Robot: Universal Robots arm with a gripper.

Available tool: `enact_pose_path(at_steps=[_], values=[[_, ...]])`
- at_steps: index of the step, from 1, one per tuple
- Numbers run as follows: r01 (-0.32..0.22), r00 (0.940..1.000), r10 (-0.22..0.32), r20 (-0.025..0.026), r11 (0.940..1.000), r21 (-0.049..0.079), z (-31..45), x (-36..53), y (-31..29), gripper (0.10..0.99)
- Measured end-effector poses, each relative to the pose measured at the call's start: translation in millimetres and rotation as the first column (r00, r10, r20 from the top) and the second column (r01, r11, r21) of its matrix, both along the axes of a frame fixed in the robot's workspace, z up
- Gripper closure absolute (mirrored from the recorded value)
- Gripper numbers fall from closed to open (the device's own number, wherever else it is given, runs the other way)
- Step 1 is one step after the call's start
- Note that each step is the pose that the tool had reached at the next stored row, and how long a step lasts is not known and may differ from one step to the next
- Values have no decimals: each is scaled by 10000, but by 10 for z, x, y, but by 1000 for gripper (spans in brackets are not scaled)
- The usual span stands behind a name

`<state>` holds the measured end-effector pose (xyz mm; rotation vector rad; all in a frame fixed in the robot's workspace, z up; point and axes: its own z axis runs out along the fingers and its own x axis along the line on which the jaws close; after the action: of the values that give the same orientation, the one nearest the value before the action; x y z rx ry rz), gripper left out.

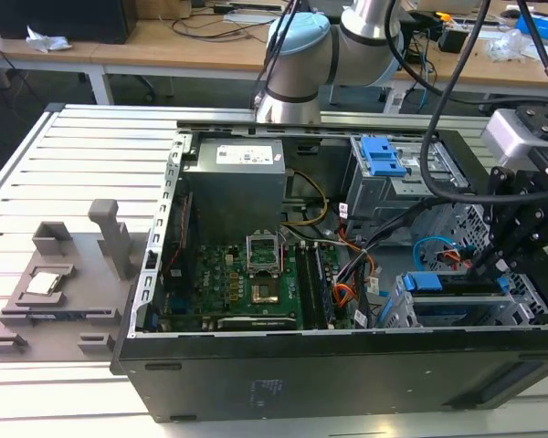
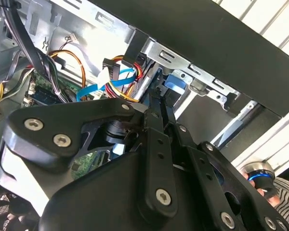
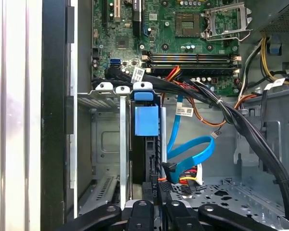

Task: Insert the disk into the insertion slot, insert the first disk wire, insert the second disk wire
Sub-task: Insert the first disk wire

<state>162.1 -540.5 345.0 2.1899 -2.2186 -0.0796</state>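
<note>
1. The pincer (image 3: 156, 201) is clenched on a small black plug (image 3: 156, 188). In the second wrist view its two fingers (image 2: 160, 144) lean in until they almost meet at the tips.
2. The plug is right at the back end of the disk (image 3: 146, 120). I cannot tell if it is pushed in all the way.
3. The disk stands on its thin edge inside the insertion slot (image 3: 106, 139). Its blue frame sticks out a little at the end far from the pincer.
4. The insertion slot sits in a corner of the computer case (image 1: 347, 374). It is the corner by the near edge, on the exterior view's right.
5. A flat blue cable (image 3: 195, 149) makes a loop just beside the disk. Its dark end lies close to the black plug.
6. A thick bunch of black wires (image 3: 231, 120) runs over the blue cable, from near the disk's blue frame out toward the side wall of the case.
7. The green board (image 1: 256, 283) lies flat on the floor of the case, in the middle, near the slot.
8. A grey power box (image 1: 236, 182) sits by the far edge of the case.
9. A taller metal cage with a blue clip (image 1: 384, 160) stands in the far corner, on the exterior view's right.
10. The robot arm (image 1: 301, 55) comes up from behind the far edge of the case.
11. The case rests on a table (image 1: 36, 155) made of long pale strips. A grey tray (image 1: 55, 292) lies on it, near the table's edge on the exterior view's left.
</note>
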Motion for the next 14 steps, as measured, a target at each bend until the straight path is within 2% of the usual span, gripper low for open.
enact_pose_path(at_steps=[3,9,14], values=[[0,10000,0,0,10000,83,-27,0,0,922],[-1,10000,1,1,9999,106,-81,11,-3,922],[0,10000,0,1,9999,106,-97,14,-4,922]])
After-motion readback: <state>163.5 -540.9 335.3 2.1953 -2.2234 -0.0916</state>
